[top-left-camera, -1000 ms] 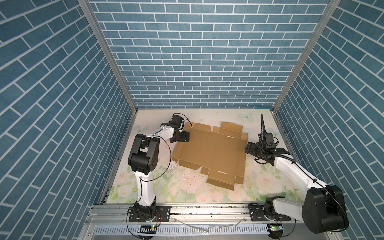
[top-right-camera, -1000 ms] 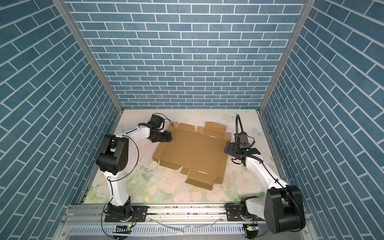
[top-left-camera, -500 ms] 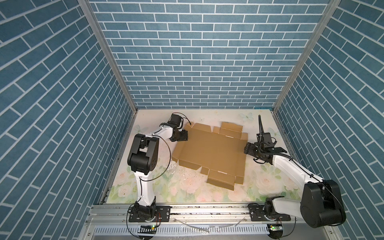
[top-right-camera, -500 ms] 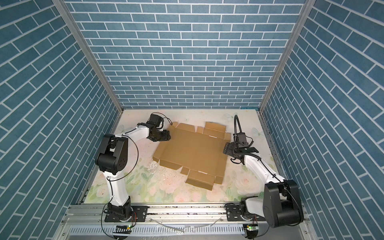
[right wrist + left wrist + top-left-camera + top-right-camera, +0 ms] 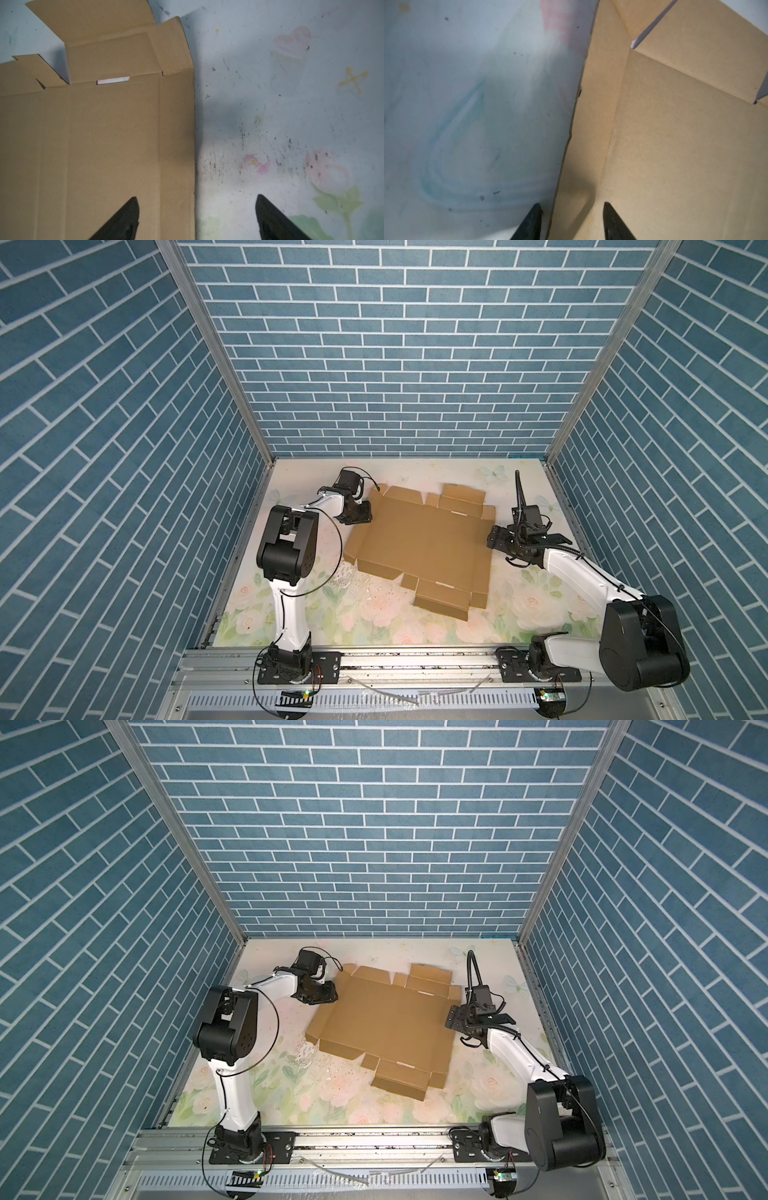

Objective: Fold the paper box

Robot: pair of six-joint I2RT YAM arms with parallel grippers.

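Note:
The paper box (image 5: 419, 543) (image 5: 382, 1027) lies flat and unfolded on the floral table, a brown cardboard sheet with creases, flaps and tabs. My left gripper (image 5: 362, 516) (image 5: 327, 997) is low at the sheet's far left edge. In the left wrist view this gripper (image 5: 571, 204) stands open by a narrow gap astride the slightly raised edge flap of the box (image 5: 675, 145). My right gripper (image 5: 496, 536) (image 5: 453, 1021) is at the sheet's right edge. It (image 5: 196, 199) is wide open: one finger over the cardboard (image 5: 93, 135), the other over bare table.
Blue brick walls close in the table (image 5: 374, 614) on three sides. A metal rail (image 5: 415, 664) with both arm bases runs along the front. Small white crumbs (image 5: 345, 572) lie off the sheet's front left corner.
My left gripper's jaws have narrowed around the box's left edge. The right arm has shifted slightly at the right edge. The cardboard has not moved.

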